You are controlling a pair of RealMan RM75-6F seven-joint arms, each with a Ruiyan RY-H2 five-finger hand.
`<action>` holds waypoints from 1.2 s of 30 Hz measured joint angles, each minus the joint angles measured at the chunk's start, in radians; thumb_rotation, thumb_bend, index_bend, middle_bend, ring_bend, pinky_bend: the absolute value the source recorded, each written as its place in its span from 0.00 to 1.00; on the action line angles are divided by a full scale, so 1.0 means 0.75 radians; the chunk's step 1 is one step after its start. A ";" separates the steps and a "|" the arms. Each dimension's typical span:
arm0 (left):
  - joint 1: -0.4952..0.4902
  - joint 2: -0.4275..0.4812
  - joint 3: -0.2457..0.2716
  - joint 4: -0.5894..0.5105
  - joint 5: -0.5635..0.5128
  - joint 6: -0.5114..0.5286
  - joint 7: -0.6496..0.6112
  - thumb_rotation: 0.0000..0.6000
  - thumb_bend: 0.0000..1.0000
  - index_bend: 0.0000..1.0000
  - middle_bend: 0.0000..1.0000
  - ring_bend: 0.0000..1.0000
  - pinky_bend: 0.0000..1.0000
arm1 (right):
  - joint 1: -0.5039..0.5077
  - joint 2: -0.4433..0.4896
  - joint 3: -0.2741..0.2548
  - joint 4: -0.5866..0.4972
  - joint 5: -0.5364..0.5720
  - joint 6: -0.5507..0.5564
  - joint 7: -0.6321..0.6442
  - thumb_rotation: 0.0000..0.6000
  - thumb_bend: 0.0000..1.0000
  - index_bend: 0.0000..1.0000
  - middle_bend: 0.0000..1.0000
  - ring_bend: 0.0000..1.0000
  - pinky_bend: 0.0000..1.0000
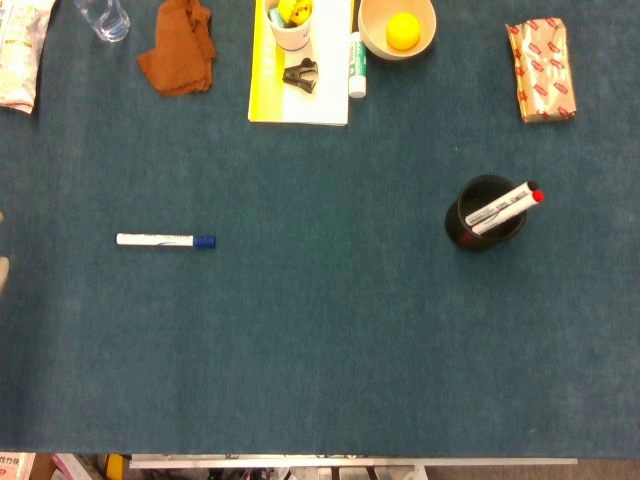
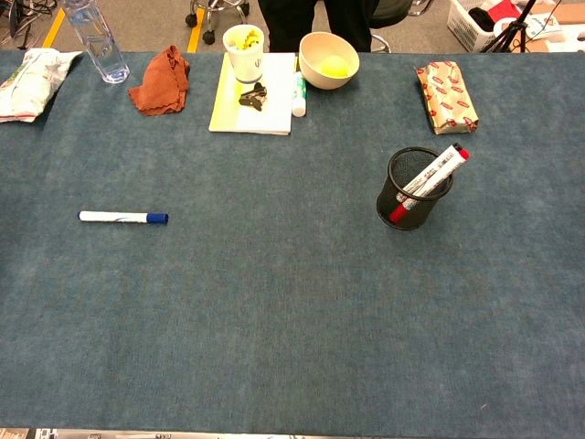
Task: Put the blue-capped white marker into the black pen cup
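The blue-capped white marker [image 1: 165, 240] [image 2: 122, 217] lies flat on the blue table at the left, its cap pointing right. The black mesh pen cup [image 1: 484, 214] [image 2: 412, 189] stands upright at the right and holds a red-capped white marker [image 1: 505, 208] [image 2: 433, 173] leaning to the right. A pale sliver [image 1: 3, 275] shows at the left edge of the head view, well left of the marker; it may be my left hand, but too little shows to tell its state. My right hand is in neither view.
Along the far edge are a water bottle [image 2: 95, 38], a brown cloth [image 2: 162, 80], a yellow-edged pad [image 2: 251, 101] carrying a cup and a black clip, a glue stick [image 2: 299, 93], a bowl [image 2: 328, 59] with a yellow ball, and a wrapped packet [image 2: 446, 95]. A white bag [image 2: 29, 80] lies far left.
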 measured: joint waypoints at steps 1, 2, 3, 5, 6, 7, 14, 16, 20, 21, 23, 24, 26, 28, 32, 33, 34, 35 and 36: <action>0.000 0.000 0.001 0.000 0.002 -0.001 0.000 1.00 0.30 0.37 0.38 0.38 0.35 | 0.000 0.000 -0.001 -0.001 0.000 -0.001 -0.001 1.00 0.00 0.06 0.16 0.15 0.40; -0.001 0.001 0.001 -0.001 0.005 -0.001 0.001 1.00 0.30 0.37 0.38 0.38 0.35 | 0.000 0.000 -0.002 -0.002 -0.001 -0.001 -0.003 1.00 0.00 0.06 0.16 0.15 0.40; 0.000 0.001 0.002 -0.002 0.006 0.000 0.002 1.00 0.30 0.37 0.38 0.38 0.35 | -0.001 0.001 -0.004 -0.003 -0.003 -0.001 -0.005 1.00 0.00 0.06 0.16 0.15 0.40; 0.001 0.003 0.002 -0.007 0.007 0.003 0.003 1.00 0.30 0.37 0.38 0.38 0.35 | -0.002 0.002 -0.007 -0.005 -0.006 0.000 -0.005 1.00 0.00 0.06 0.16 0.15 0.40; 0.002 0.004 0.002 -0.009 0.009 0.005 0.005 1.00 0.30 0.37 0.38 0.38 0.35 | -0.002 0.003 -0.007 -0.006 -0.008 0.003 -0.004 1.00 0.00 0.06 0.16 0.15 0.40; 0.003 0.005 0.002 -0.011 0.010 0.006 0.006 1.00 0.30 0.37 0.38 0.38 0.35 | -0.003 0.003 -0.008 -0.007 -0.009 0.005 -0.003 1.00 0.00 0.06 0.16 0.15 0.40; -0.005 0.011 -0.003 -0.020 0.007 -0.008 0.016 1.00 0.30 0.37 0.38 0.38 0.35 | 0.004 0.011 0.006 -0.010 -0.008 0.010 0.001 1.00 0.00 0.06 0.16 0.15 0.40; -0.011 0.012 -0.005 -0.023 0.006 -0.017 0.019 1.00 0.30 0.37 0.37 0.38 0.35 | 0.010 0.014 0.011 -0.011 -0.006 0.008 0.001 1.00 0.00 0.06 0.16 0.15 0.40; -0.023 0.012 -0.002 -0.028 0.018 -0.032 0.026 1.00 0.30 0.35 0.36 0.38 0.35 | 0.016 0.022 0.017 -0.016 -0.007 0.007 -0.001 1.00 0.00 0.06 0.16 0.15 0.40; -0.027 0.012 -0.002 -0.028 0.023 -0.033 0.032 1.00 0.30 0.35 0.36 0.37 0.35 | 0.016 0.025 0.018 -0.017 -0.008 0.009 -0.004 1.00 0.00 0.06 0.16 0.15 0.40; -0.039 0.006 -0.003 -0.029 0.037 -0.040 0.049 1.00 0.30 0.35 0.35 0.36 0.35 | 0.017 0.031 0.020 -0.020 -0.007 0.009 -0.007 1.00 0.00 0.06 0.16 0.15 0.40; -0.046 0.003 -0.004 -0.032 0.044 -0.046 0.053 1.00 0.30 0.35 0.35 0.35 0.35 | 0.019 0.037 0.021 -0.023 -0.005 0.007 -0.009 1.00 0.00 0.06 0.16 0.15 0.40; -0.063 -0.003 -0.004 -0.039 0.052 -0.067 0.058 1.00 0.30 0.34 0.35 0.33 0.35 | 0.022 0.048 0.024 -0.030 -0.004 0.005 -0.017 1.00 0.00 0.06 0.16 0.15 0.40; -0.078 -0.008 -0.003 -0.046 0.060 -0.091 0.067 1.00 0.30 0.34 0.34 0.32 0.35 | 0.024 0.059 0.026 -0.042 -0.008 0.007 -0.031 1.00 0.00 0.06 0.16 0.15 0.40; -0.112 -0.017 0.002 -0.079 0.067 -0.143 0.085 1.00 0.29 0.33 0.34 0.30 0.34 | 0.026 0.074 0.033 -0.061 -0.014 0.019 -0.047 1.00 0.00 0.06 0.16 0.15 0.40; -0.118 -0.020 0.002 -0.089 0.068 -0.152 0.083 1.00 0.28 0.33 0.34 0.30 0.34 | 0.027 0.075 0.034 -0.063 -0.012 0.019 -0.047 1.00 0.00 0.06 0.17 0.15 0.40; -0.125 -0.022 0.002 -0.097 0.069 -0.161 0.080 1.00 0.27 0.33 0.34 0.30 0.34 | 0.028 0.076 0.035 -0.063 -0.011 0.017 -0.047 1.00 0.00 0.06 0.17 0.15 0.40; -0.134 -0.024 0.002 -0.106 0.069 -0.175 0.075 1.00 0.26 0.33 0.34 0.30 0.34 | 0.029 0.077 0.035 -0.063 -0.010 0.014 -0.048 1.00 0.00 0.06 0.17 0.15 0.40; -0.141 -0.026 0.002 -0.114 0.069 -0.185 0.070 1.00 0.26 0.33 0.34 0.30 0.34 | 0.031 0.077 0.035 -0.063 -0.009 0.012 -0.049 1.00 0.00 0.06 0.17 0.15 0.40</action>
